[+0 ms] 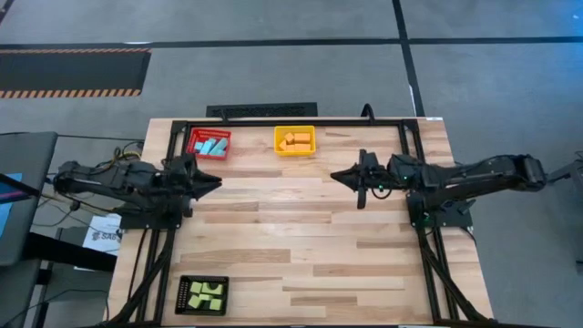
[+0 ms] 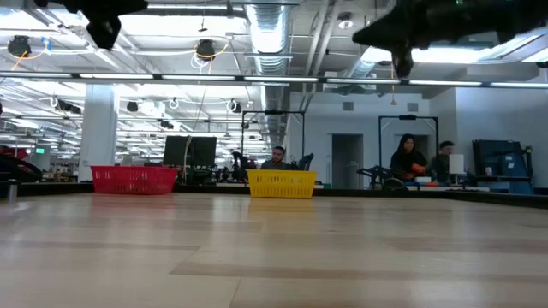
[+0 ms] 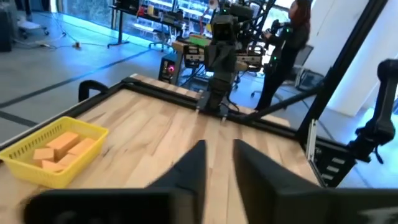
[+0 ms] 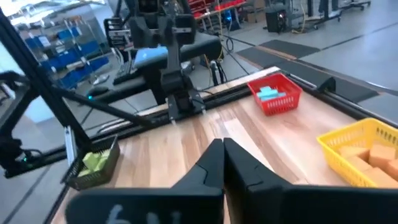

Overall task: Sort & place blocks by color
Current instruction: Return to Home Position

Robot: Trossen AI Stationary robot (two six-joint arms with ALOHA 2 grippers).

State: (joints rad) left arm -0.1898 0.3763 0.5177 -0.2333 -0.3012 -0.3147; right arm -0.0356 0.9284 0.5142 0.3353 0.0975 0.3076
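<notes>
Filling the black bin [image 1: 201,279] at lower left lie pale green blocks [image 1: 202,295]; light blue bars [image 1: 210,145] sit in the red bin [image 1: 193,137] upper left. Mid-left, the left hand [image 1: 217,182] hovers slightly parted; orange chunks [image 1: 294,140] fill the yellow bin [image 1: 278,141]; the right hand [image 1: 335,175] is closed, empty.

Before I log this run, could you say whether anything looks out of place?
Nothing stands out: blue blocks lie in the red bin, orange blocks in the yellow bin, green blocks in the black bin.
</notes>
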